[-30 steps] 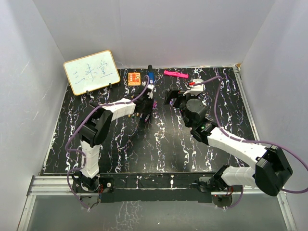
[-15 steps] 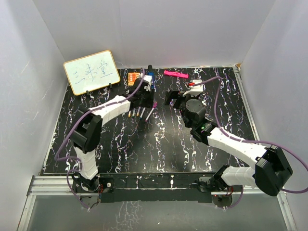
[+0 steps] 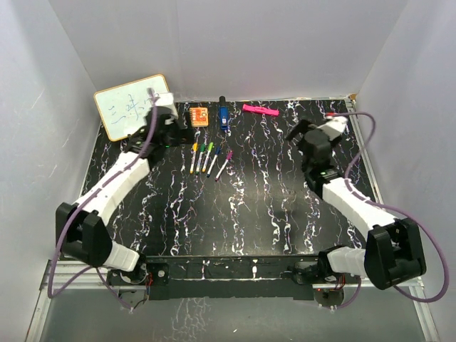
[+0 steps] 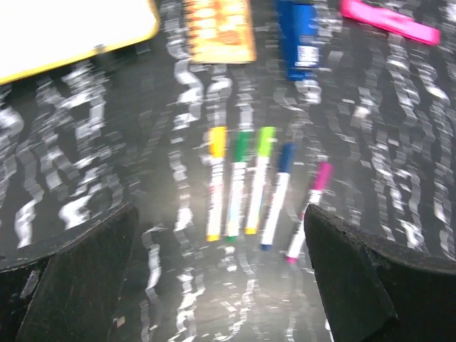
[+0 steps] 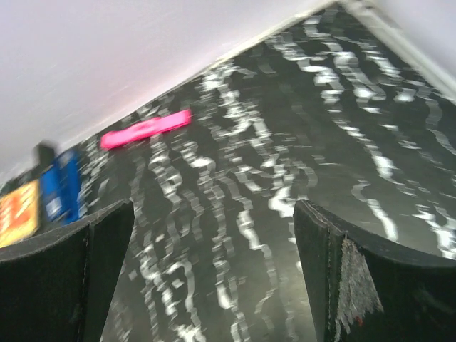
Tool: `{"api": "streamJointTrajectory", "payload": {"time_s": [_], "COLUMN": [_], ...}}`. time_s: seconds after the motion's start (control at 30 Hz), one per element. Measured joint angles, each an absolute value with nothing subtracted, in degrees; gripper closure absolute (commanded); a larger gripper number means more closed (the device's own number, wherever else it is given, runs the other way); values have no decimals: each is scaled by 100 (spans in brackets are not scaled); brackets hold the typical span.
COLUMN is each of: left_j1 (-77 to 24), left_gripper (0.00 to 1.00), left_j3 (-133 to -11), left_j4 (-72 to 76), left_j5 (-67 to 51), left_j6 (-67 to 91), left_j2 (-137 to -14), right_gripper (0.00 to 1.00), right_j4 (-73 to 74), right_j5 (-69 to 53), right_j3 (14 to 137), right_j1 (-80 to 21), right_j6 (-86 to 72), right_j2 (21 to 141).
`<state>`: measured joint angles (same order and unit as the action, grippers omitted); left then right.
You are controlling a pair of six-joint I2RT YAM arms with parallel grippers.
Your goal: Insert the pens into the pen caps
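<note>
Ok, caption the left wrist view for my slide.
Left gripper open, facing a row of five white pens with coloured ends, orange block and blue object beyond.

The left arm (image 3: 121, 174) and the right arm (image 3: 349, 201) are built of white links joined by bulky black joint housings, and a purple cable (image 3: 151, 114) is run along each. The fingers (image 4: 71, 278) are seen as broad matte-black wedges, one on the right wrist being scuffed pale at its inner edge.

Pens (image 4: 257, 187) in row; block (image 4: 219, 28) behind; whiteboard (image 4: 71, 25) left; marker (image 4: 388, 20) right.
</note>
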<state>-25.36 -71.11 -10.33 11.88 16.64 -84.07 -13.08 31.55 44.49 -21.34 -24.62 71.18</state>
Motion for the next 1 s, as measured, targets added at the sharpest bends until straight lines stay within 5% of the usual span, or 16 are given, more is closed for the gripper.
{"api": "streamJointTrajectory", "payload": {"time_s": [0.13,0.47,1.0], "left_j1": [-1420,965,978], "left_gripper": [2,2,2], "left_j3": [-6534,-5806,-5485], "left_j4": [-1278,-1647,-1861], "left_j5": [1328,631,316], "left_j6": [1870,2390,2556], "left_j2": [-7863,-7179,-6678], "right_gripper": [6,4,2], "right_j4": [-961,-694,-373], "right_j5": [3214,3776,3824], "right_j3": [4281,4226,4233], "right_j1": [-1201,-757,-635], "right_j6": [-2895,-3192,-3378], "right_j2": [6973,6578,6788]}}
